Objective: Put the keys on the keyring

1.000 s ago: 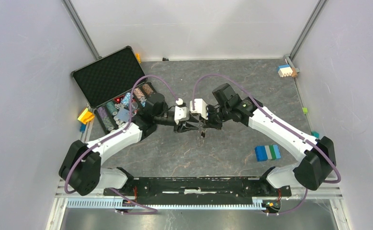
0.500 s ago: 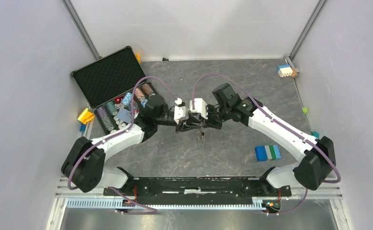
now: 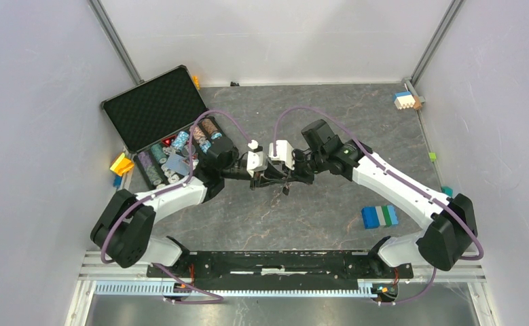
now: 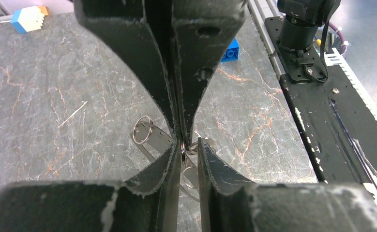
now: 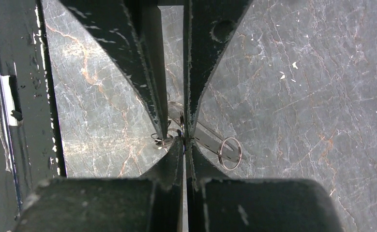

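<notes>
Seen from above, the two arms meet tip to tip in the middle of the frame, over the grey desk (image 3: 316,122). The right jaws are pressed together and pinch the keyring (image 4: 159,140), a flat grey piece with a round wire ring (image 4: 143,130) on its end. The left jaws are a little apart, with small wire rings (image 4: 191,176) in the gap between them. A small dark key (image 3: 285,191) hangs just under the jaws. An open black case (image 3: 154,109) sits at the upper left.
</notes>
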`<action>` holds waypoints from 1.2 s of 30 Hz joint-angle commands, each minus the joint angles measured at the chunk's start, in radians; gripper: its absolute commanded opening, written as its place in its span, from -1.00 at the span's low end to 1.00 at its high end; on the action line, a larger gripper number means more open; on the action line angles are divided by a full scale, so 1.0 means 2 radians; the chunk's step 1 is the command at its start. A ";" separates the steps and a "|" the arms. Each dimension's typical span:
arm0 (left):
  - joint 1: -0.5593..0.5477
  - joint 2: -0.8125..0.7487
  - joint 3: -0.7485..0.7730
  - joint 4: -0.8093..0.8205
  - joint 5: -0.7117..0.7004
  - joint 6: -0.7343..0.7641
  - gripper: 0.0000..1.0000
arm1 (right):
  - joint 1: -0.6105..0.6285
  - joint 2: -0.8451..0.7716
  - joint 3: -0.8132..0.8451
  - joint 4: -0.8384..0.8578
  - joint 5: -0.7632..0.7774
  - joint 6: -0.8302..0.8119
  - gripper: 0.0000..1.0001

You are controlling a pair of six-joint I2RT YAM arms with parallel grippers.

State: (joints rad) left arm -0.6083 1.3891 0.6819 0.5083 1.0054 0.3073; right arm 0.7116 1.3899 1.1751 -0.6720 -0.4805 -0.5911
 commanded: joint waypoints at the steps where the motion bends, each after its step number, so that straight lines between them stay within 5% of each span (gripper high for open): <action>1: -0.002 0.008 -0.008 0.029 0.013 -0.017 -0.51 | -0.002 -0.026 -0.005 0.039 -0.021 0.005 -1.00; 27: 0.000 0.008 -0.008 0.064 0.016 -0.058 -0.67 | -0.006 -0.025 -0.015 0.040 -0.035 0.006 -1.00; 36: -0.001 0.009 -0.010 0.069 0.017 -0.068 -0.95 | -0.006 -0.026 -0.017 0.040 -0.035 0.005 -1.00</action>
State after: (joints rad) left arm -0.6052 1.4139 0.6651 0.5827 1.0042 0.2146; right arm 0.6983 1.3674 1.1450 -0.6445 -0.5220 -0.5812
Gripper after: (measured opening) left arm 0.046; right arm 0.010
